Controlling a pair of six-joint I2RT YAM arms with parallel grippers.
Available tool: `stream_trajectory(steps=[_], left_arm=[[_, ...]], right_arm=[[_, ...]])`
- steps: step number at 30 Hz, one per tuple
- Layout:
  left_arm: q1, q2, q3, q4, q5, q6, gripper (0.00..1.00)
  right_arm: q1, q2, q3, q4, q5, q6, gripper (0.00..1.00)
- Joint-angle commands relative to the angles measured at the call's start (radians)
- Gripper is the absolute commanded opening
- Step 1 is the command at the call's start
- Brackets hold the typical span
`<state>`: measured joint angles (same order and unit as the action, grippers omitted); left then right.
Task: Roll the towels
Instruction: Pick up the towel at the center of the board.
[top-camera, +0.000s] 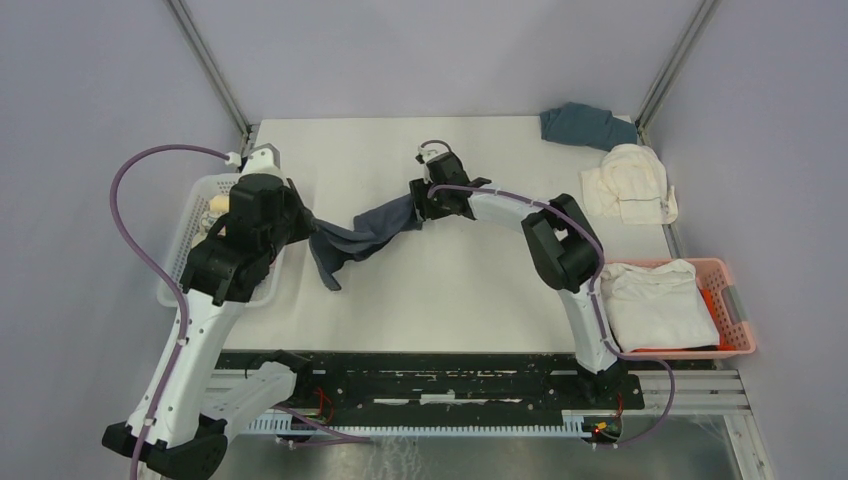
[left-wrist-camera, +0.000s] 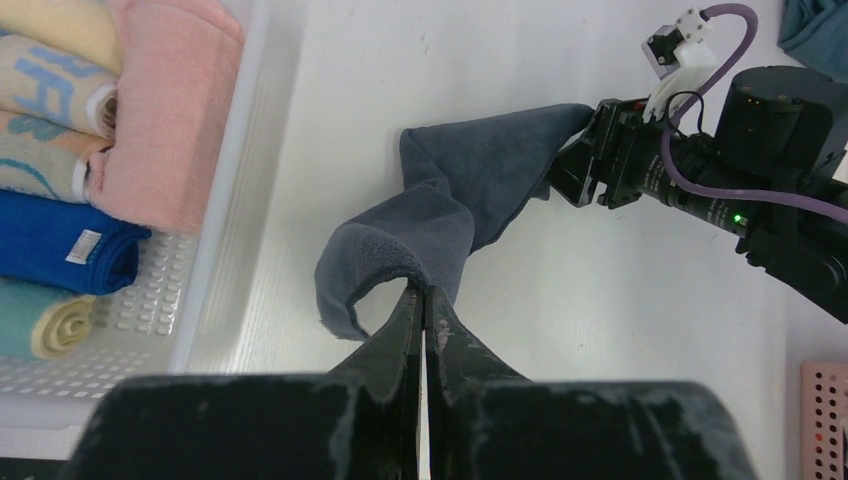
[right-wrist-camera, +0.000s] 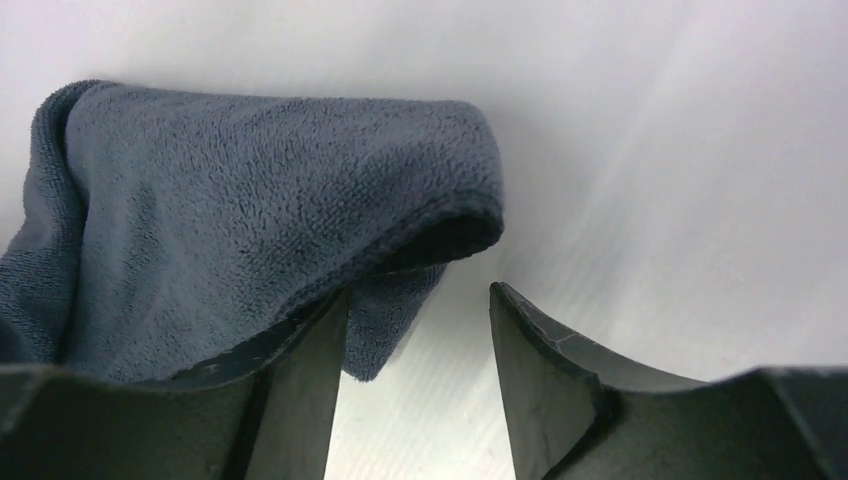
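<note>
A slate blue towel (top-camera: 365, 235) hangs slack from my left gripper, its right part low over the middle of the table. My left gripper (top-camera: 308, 228) is shut on its left edge; in the left wrist view the closed tips (left-wrist-camera: 422, 290) pinch a curled fold of the towel (left-wrist-camera: 450, 190). My right gripper (top-camera: 418, 208) is at the towel's far right corner with its jaws open. In the right wrist view the towel (right-wrist-camera: 230, 200) drapes over the left finger (right-wrist-camera: 300, 350), and part of it shows in the gap of the gripper (right-wrist-camera: 418, 300).
A white basket (top-camera: 185, 225) at the left holds rolled towels, pink (left-wrist-camera: 165, 120) and bright blue (left-wrist-camera: 60, 240) among them. A pink basket (top-camera: 735, 310) at the right holds a folded white towel (top-camera: 655, 300). A cream towel (top-camera: 630, 180) and a teal towel (top-camera: 580, 125) lie back right.
</note>
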<state>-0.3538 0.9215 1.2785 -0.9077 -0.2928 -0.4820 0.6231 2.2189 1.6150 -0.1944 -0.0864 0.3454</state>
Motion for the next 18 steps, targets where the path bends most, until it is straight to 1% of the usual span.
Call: stream_trajectory(steps=[1,2,4,7,9,10,13,15,17,18], left_arm=[[0.001,0.0,0.043,-0.008,-0.065,-0.027,0.03],[0.0,0.002,0.05,-0.01,-0.08,-0.022,0.03],[0.001,0.007,0.067,-0.014,-0.118,-0.012,0.03],[0.001,0.021,0.099,-0.009,-0.175,0.005,0.03],[0.001,0.039,0.126,0.001,-0.216,0.023,0.03],[0.001,0.049,0.15,0.006,-0.236,0.032,0.03],[0.002,0.091,0.236,0.016,-0.275,0.07,0.03],[0.001,0.113,0.296,0.022,-0.327,0.095,0.03],[0.001,0.117,0.323,0.042,-0.361,0.126,0.03],[0.001,0.115,0.325,0.054,-0.366,0.135,0.03]], right_arm=[[0.019,0.049,0.061,0.034,-0.013,0.017,0.6],[0.02,0.052,0.058,0.033,-0.014,0.018,0.57],[0.019,0.045,0.052,0.021,-0.009,0.007,0.45],[0.004,0.003,0.046,-0.019,0.05,-0.052,0.18],[-0.03,-0.042,0.043,-0.047,0.103,-0.088,0.03],[-0.052,-0.068,0.045,-0.068,0.121,-0.103,0.01],[-0.131,-0.173,0.041,-0.112,0.154,-0.151,0.01],[-0.186,-0.263,0.011,-0.127,0.173,-0.184,0.01],[-0.233,-0.358,-0.035,-0.135,0.191,-0.207,0.07],[-0.252,-0.397,-0.058,-0.145,0.203,-0.219,0.12]])
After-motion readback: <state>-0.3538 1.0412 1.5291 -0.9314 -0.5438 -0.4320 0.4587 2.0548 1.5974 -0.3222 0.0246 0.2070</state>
